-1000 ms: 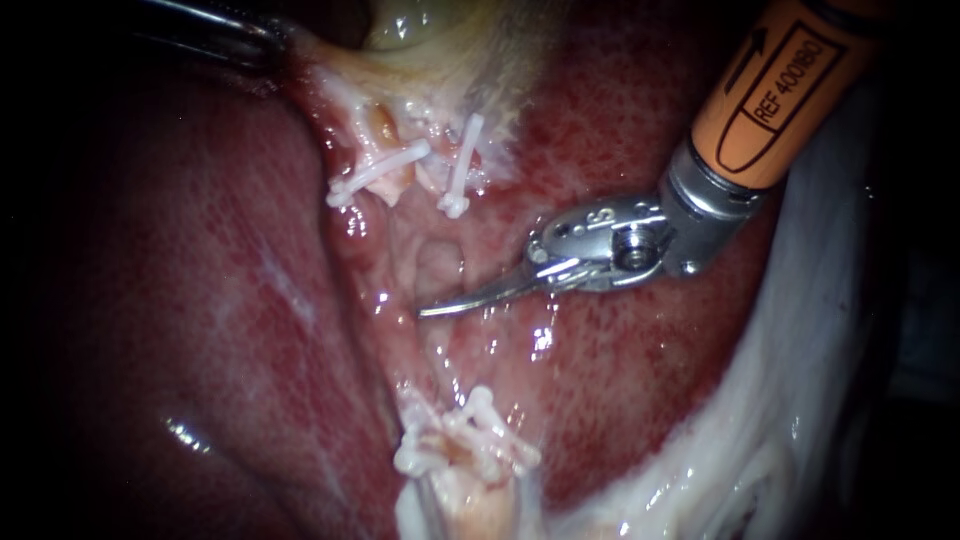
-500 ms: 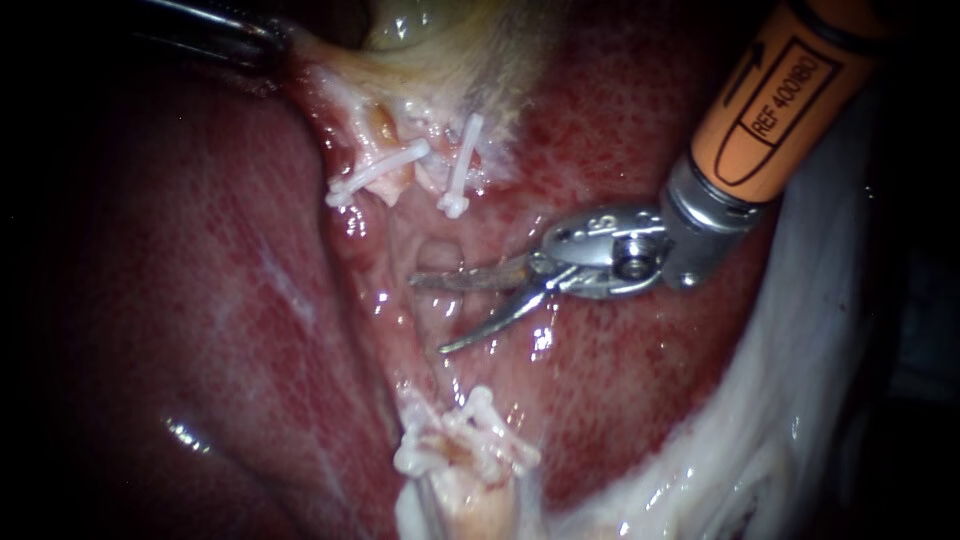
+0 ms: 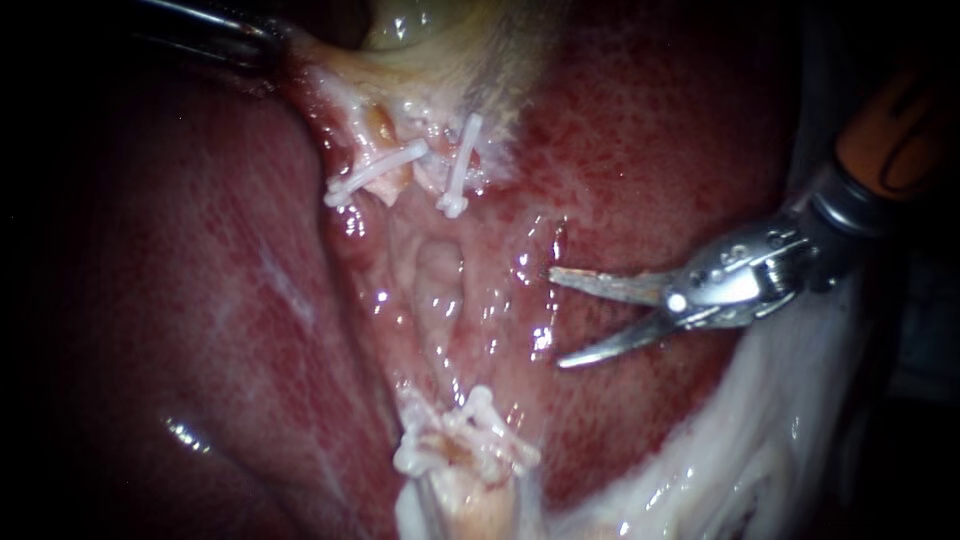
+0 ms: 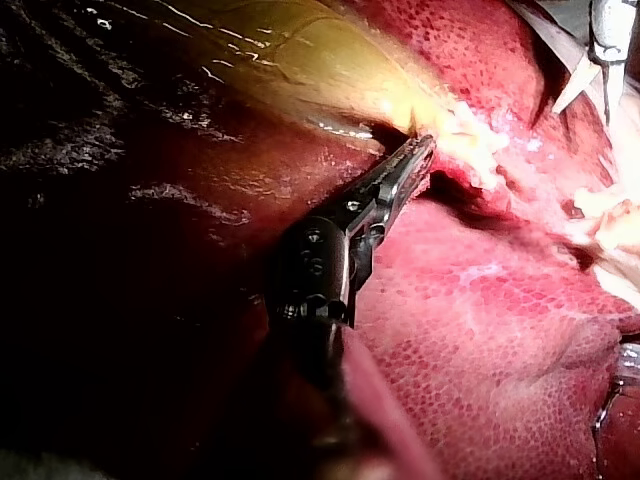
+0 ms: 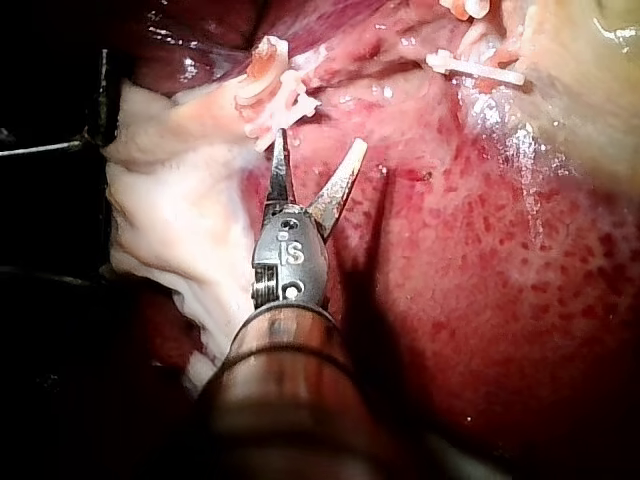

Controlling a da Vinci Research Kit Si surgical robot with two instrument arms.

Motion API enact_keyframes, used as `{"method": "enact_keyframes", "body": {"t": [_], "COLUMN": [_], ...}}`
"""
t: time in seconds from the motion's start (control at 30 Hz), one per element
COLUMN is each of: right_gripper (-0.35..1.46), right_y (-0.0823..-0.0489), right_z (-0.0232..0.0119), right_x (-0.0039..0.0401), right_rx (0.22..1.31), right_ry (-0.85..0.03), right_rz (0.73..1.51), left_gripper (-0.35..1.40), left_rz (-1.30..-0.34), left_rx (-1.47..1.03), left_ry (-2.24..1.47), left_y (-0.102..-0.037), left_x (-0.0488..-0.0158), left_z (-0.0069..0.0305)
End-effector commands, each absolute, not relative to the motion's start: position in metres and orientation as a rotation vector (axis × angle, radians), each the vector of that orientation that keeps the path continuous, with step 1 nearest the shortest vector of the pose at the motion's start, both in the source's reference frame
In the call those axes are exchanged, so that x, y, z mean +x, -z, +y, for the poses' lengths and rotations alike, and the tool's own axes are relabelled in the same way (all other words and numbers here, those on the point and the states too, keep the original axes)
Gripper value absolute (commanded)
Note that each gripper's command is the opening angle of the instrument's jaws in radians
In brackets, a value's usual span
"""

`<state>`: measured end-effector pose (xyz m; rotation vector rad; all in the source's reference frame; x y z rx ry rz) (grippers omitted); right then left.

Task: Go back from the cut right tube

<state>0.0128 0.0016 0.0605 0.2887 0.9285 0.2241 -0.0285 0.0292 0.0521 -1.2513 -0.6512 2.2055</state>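
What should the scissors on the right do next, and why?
Probably draw the right instrument back along its shaft, away from the liver. Its blades are open, hold nothing and lie over bare liver, clear of the upper clips and the lower clips, so it seems to have nothing left to do there.

In the left wrist view we can make out the jaws of our left instrument (image 4: 418, 150), reaching up to the pale edge of the gallbladder (image 4: 300, 60). In the endoscope view only a dim stretch of its shaft shows at the far left, cut by the edge. Our right instrument (image 3: 555, 316) has its orange shaft in shadow and cut off at the right. The near clips (image 3: 465, 440) sit on a pale stump (image 3: 470, 505) that runs out of view.
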Motion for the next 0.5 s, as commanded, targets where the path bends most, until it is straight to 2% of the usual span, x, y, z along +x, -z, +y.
{"method": "enact_keyframes", "body": {"t": [0.03, 0.1, 0.33, 0.5], "right_gripper": [1.43, 1.43, 1.45, 1.45], "right_y": [-0.0604, -0.0601, -0.0596, -0.0596], "right_z": [0.0018, 0.0021, 0.0029, 0.0029], "right_x": [0.0127, 0.0123, 0.0113, 0.0112], "right_rx": [0.281, 0.279, 0.277, 0.279], "right_ry": [-0.228, -0.226, -0.234, -0.234], "right_rz": [0.907, 0.88, 0.865, 0.866], "left_gripper": [-0.35, -0.35, -0.35, -0.35], "left_rz": [-0.652, -0.651, -0.633, -0.652], "left_rx": [-1.251, -1.251, -1.248, -1.256], "left_ry": [-2.206, -2.206, -2.209, -2.221], "left_y": [-0.0521, -0.0521, -0.0533, -0.0558], "left_x": [-0.0285, -0.0286, -0.0293, -0.0309], "left_z": [0.0292, 0.0292, 0.0284, 0.0271]}}
